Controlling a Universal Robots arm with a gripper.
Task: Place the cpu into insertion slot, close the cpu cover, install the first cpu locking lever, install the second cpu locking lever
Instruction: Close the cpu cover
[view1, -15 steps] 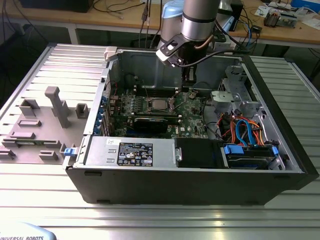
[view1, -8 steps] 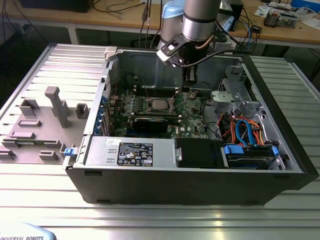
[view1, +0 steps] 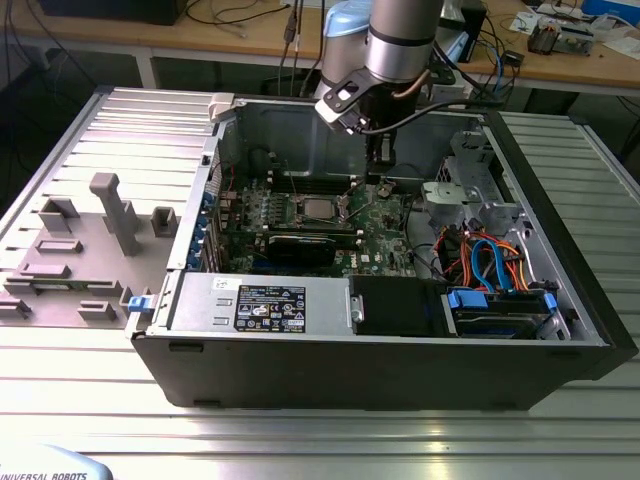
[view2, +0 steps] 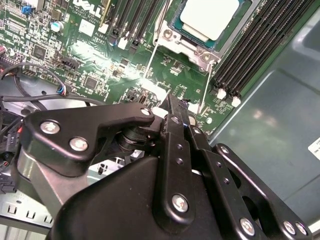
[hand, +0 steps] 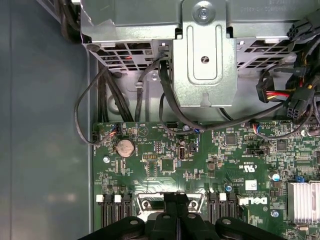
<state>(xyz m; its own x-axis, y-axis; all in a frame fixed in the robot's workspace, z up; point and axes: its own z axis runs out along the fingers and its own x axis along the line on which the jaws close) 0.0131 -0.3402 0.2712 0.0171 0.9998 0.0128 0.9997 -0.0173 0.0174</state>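
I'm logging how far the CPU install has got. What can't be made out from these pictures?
Second wrist view: the cpu and cpu cover are cut off by the picture edge.
First wrist view: the gripper hides most of the insertion slot.
Exterior view: the locking levers are too small to judge as latched.
Second wrist view: whether the shut jaws touch a lever is hidden by the gripper's own body.

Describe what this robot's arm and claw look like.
The arm is a round silver-grey tube with a pale blue joint cap and cables looping at its wrist. The gripper is matte black bars joined by silver screws.
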